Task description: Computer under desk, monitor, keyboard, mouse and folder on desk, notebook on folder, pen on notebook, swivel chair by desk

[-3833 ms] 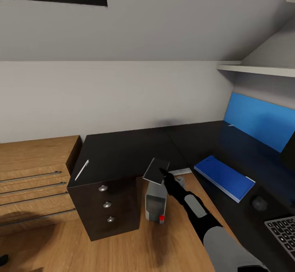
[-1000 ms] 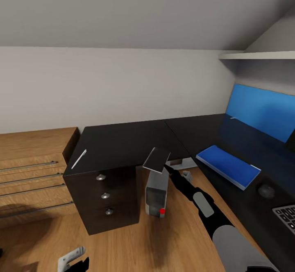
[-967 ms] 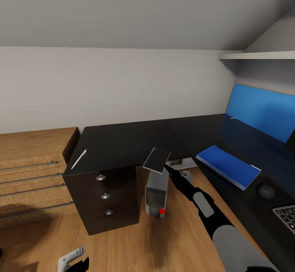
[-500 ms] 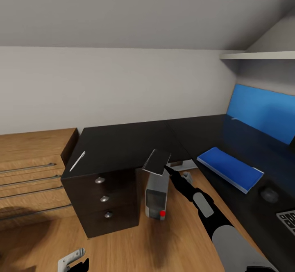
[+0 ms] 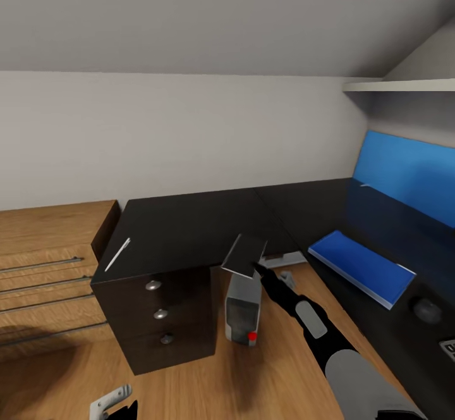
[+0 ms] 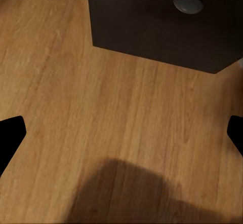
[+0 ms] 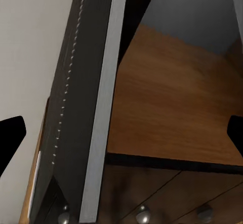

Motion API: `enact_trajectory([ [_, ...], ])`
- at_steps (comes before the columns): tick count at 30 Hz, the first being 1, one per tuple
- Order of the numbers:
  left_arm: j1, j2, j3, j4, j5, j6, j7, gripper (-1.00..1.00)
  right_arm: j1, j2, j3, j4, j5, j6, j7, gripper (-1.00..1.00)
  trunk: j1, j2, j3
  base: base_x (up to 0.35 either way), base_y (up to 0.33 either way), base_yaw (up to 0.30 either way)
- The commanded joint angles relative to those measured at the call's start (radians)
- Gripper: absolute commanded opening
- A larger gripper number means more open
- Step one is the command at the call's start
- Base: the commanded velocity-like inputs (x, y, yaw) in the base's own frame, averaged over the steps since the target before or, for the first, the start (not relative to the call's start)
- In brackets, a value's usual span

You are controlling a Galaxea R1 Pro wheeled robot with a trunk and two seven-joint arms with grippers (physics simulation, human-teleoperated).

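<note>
The notebook [image 5: 243, 254], a thin dark slab with a grey edge, stands tilted above the computer [image 5: 242, 309], at the inner edge of the black desk [image 5: 183, 227]. My right gripper [image 5: 258, 267] reaches up to its lower side. In the right wrist view the notebook [image 7: 86, 107] lies edge-on between the fingers of the right gripper [image 7: 121, 133], which stand wide apart and open. The white pen [image 5: 117, 254] lies on the desk's left end. The blue folder [image 5: 360, 267], the mouse [image 5: 427, 310] and a keyboard corner [image 5: 447, 348] are on the right wing. My left gripper [image 5: 114, 404] hangs open over the floor.
A light wooden drawer unit [image 5: 44, 262] stands left of the desk's dark drawers [image 5: 161, 312]. A blue back panel [image 5: 404, 173] and a white shelf [image 5: 404, 85] rise at the right. Under the left gripper [image 6: 121, 133] lies wood floor, with a drawer knob [image 6: 188, 3] just ahead.
The whole picture has drifted, so the camera has moved. My left gripper has come into the bottom edge of the head view. The right arm and the notebook keep their place by the computer.
</note>
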Motion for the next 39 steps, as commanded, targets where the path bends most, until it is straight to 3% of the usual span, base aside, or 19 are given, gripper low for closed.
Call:
enact_trajectory([
  [1,0.000,0.000,0.000,-0.001,0.007,0.005,0.004,1.00,-0.001,0.001,-0.004,0.000,-0.008,0.008,0.001,1.00,0.000,0.000,-0.001,0.077,0.061,0.000],
  [15,0.000,0.000,-0.001,0.002,0.008,0.004,0.005,1.00,-0.001,0.005,0.001,0.002,-0.009,0.010,0.003,1.00,0.000,0.000,-0.001,0.012,0.009,0.000],
  [25,0.000,0.000,-0.001,0.002,0.008,0.004,0.004,1.00,-0.001,0.030,0.001,0.001,-0.009,0.010,0.003,1.00,0.000,0.000,-0.001,0.000,0.023,0.000],
  [39,0.000,0.000,-0.001,0.006,0.009,0.004,0.005,1.00,-0.001,0.033,0.001,0.000,-0.009,0.010,0.003,1.00,0.000,0.000,-0.001,0.000,0.071,0.000],
])
